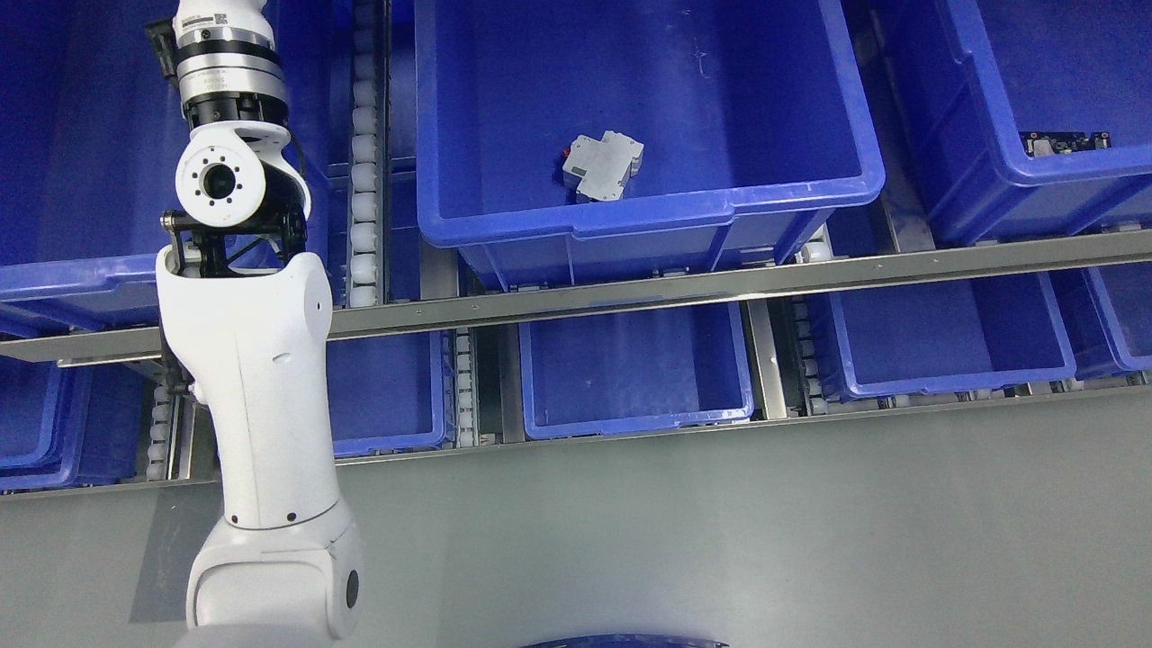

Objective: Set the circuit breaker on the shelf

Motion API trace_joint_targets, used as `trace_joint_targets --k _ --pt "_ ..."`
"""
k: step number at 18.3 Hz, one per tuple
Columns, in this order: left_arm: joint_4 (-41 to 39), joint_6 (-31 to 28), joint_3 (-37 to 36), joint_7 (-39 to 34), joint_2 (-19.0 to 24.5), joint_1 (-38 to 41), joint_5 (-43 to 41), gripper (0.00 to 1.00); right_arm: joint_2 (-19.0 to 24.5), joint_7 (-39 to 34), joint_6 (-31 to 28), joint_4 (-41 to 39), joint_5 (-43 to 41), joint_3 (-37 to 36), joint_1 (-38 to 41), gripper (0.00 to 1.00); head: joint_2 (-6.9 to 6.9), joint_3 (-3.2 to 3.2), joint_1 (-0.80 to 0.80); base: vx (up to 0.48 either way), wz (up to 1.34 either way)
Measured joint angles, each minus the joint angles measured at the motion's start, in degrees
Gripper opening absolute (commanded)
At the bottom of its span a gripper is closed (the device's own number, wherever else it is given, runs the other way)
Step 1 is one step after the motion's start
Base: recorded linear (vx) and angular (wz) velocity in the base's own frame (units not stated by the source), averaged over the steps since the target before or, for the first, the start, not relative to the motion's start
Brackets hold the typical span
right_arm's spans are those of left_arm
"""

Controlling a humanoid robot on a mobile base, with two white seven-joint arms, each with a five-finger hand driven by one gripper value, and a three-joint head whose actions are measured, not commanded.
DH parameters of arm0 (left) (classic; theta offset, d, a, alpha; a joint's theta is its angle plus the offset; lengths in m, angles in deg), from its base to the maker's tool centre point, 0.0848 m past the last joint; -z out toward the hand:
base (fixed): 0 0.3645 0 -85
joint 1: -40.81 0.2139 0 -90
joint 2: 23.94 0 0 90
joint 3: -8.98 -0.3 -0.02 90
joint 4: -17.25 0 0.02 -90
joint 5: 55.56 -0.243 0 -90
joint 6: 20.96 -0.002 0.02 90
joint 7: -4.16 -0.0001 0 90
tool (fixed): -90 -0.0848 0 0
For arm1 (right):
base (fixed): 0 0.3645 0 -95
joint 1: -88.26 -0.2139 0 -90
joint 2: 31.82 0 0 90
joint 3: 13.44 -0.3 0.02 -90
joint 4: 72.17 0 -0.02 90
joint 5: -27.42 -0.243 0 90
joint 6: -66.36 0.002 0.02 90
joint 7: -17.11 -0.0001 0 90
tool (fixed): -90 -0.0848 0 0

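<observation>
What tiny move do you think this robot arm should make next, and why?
Probably draw the left arm back down out of the shelf. The circuit breaker already lies on the floor of the middle blue bin, free of the arm, whose hand runs out of the picture's top. So the placing looks done; this is only a guess.

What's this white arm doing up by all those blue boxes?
That is the robot's left arm, reaching up along a rack of blue bins; its hand is above the top edge of the picture, so what it is doing cannot be seen. A grey circuit breaker lies by itself in the big middle bin on the upper shelf, with nothing touching it. The bin at the far right holds a small dark part. The other arm is not in view.
</observation>
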Motion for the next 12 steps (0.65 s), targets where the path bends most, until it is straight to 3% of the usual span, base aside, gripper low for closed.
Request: trace_joint_targets --k 12 --pt "-1.7 -3.6 -1.6 0.0 0.0 5.1 0.1 0.99 0.0 0.0 0.0 0.0 0.0 0.0 0.0 1.0 0.0 0.0 0.0 -0.059 0.02"
